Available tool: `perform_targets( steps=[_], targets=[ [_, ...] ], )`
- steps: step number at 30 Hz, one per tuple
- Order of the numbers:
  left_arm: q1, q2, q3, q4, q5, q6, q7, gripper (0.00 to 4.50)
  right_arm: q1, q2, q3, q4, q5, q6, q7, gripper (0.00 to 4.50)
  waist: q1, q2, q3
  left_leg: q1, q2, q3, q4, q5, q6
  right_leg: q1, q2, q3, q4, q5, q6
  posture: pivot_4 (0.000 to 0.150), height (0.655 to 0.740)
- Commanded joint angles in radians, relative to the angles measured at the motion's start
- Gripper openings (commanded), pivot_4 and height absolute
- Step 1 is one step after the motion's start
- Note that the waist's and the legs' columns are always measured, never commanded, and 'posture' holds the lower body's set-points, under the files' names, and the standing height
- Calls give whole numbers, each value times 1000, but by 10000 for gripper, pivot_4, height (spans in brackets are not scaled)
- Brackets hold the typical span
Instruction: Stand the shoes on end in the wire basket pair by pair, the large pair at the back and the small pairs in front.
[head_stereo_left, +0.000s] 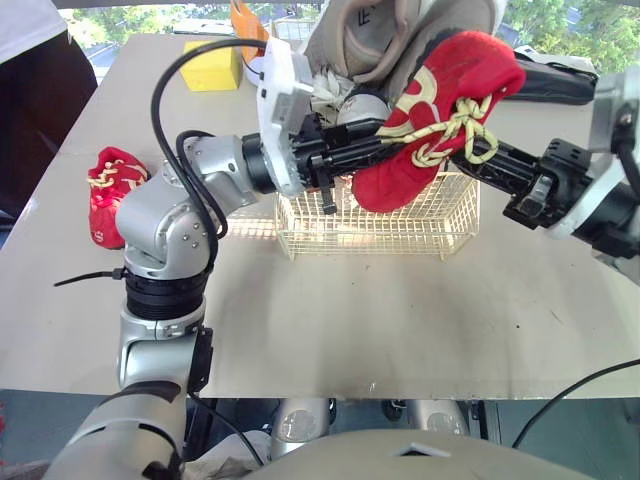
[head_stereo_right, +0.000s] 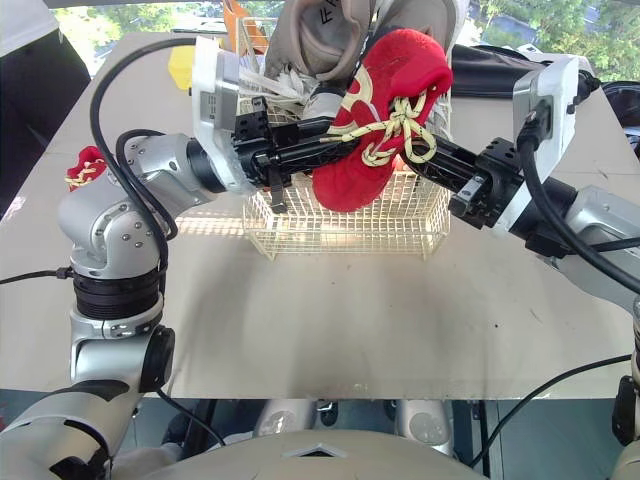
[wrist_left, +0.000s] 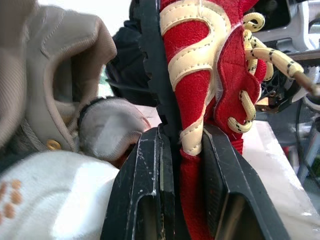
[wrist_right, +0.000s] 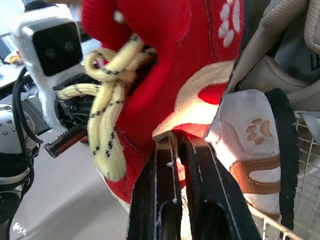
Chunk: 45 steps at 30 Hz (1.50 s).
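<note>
A red shoe (head_stereo_left: 435, 110) with cream laces hangs over the wire basket (head_stereo_left: 400, 228), held from both sides. My left gripper (head_stereo_left: 385, 138) is shut on its side edge; in the left wrist view the fingers (wrist_left: 150, 165) pinch the red fabric and cream trim. From the right, my right gripper (head_stereo_left: 458, 142) is shut on the shoe's rim, seen up close in the right wrist view (wrist_right: 175, 142). Its red mate (head_stereo_left: 110, 190) lies on the table at the left. Large beige shoes (head_stereo_left: 370, 40) stand at the basket's back, with a small white shoe (wrist_right: 250, 155) beside them.
A yellow block (head_stereo_left: 212, 65) and an orange object (head_stereo_left: 245, 25) sit at the table's far side. A black bag (head_stereo_left: 550, 80) lies at the far right. A person (head_stereo_left: 30, 80) stands at the table's left corner.
</note>
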Motion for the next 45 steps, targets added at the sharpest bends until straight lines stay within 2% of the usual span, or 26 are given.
perform_targets(
  steps=[1,3,4,6,15,24,28,29,30,31,34,35,36,38,41,45],
  targets=[
    [19,33,66,-16,-73,46,9,21599,15,-22,-74,-35,-22,-48,74,0,-1,0,0,0,0,0,0,0,0,0,0,0,0,0,0,1500,7400],
    [42,54,94,-33,-115,85,27,31258,29,-26,-87,-33,-19,-57,103,0,-1,0,0,1,0,1,0,0,0,0,0,0,0,0,0,1500,7400],
    [55,64,108,-46,-141,101,30,38052,36,-27,-91,-30,-20,-60,116,0,-1,0,0,1,0,1,0,0,0,0,0,0,0,0,0,1500,7400],
    [74,82,135,-65,-192,134,41,44469,46,-28,-100,-26,-21,-67,137,0,-1,0,0,1,0,0,0,0,0,0,0,1,0,0,0,1500,7400],
    [141,112,102,-110,-158,106,75,44469,53,-24,-75,-8,-35,-68,177,0,1,0,0,1,0,1,0,0,0,0,0,1,0,0,0,1500,7400],
    [175,122,-25,-118,-45,43,39,44469,105,-30,-50,-34,-29,-50,175,0,2,0,0,1,0,1,0,0,0,0,0,1,0,0,0,1500,7400],
    [178,136,-6,-111,-84,51,-9,45000,202,-82,-117,-68,5,-24,274,12167,4,0,0,1,0,0,0,0,0,0,0,1,0,0,0,1500,7400],
    [180,157,8,-109,-105,58,-48,39693,240,-104,-138,-80,1,-11,303,17466,3,-1,0,0,0,0,0,0,0,0,-1,1,0,0,0,1500,7400],
    [184,181,20,-109,-123,61,-88,37212,275,-125,-157,-90,-3,0,331,21856,2,0,0,0,0,0,0,0,0,0,0,1,0,0,0,1500,7400],
    [190,219,25,-113,-141,76,-137,32340,314,-147,-182,-102,-13,12,365,27186,1,-1,0,0,0,0,0,0,0,0,0,1,0,0,0,1500,7400],
    [192,307,0,-116,-145,96,-233,31709,412,-184,-252,-117,-28,31,434,41408,0,0,0,1,1,0,-1,0,0,0,0,1,0,0,0,1500,7400],
    [185,324,-20,-126,-140,100,-253,31709,448,-194,-282,-127,-55,36,462,41408,0,0,0,1,1,0,-1,0,0,0,0,1,0,0,0,1500,7400],
    [181,334,-41,-139,-131,97,-266,38406,482,-200,-310,-138,-80,39,487,42047,1,0,-1,1,1,0,-1,0,0,0,0,1,-1,0,0,1500,7400],
    [175,322,-99,-171,-38,28,-238,44710,555,-211,-379,-159,-110,54,536,42047,8,0,-1,1,0,0,-1,0,0,0,0,1,-1,-1,0,1500,7400],
    [156,322,-170,-194,37,-18,-257,44710,665,-228,-435,-216,-290,38,632,42047,17,-1,-1,1,-1,0,0,0,1,1,0,1,-2,0,0,1500,7400],
    [127,308,-209,-178,53,-33,-297,44710,748,-254,-367,-233,-565,-21,668,42047,21,-1,-1,1,0,0,0,0,0,0,0,2,-2,-1,0,1500,7400]
  ],
)
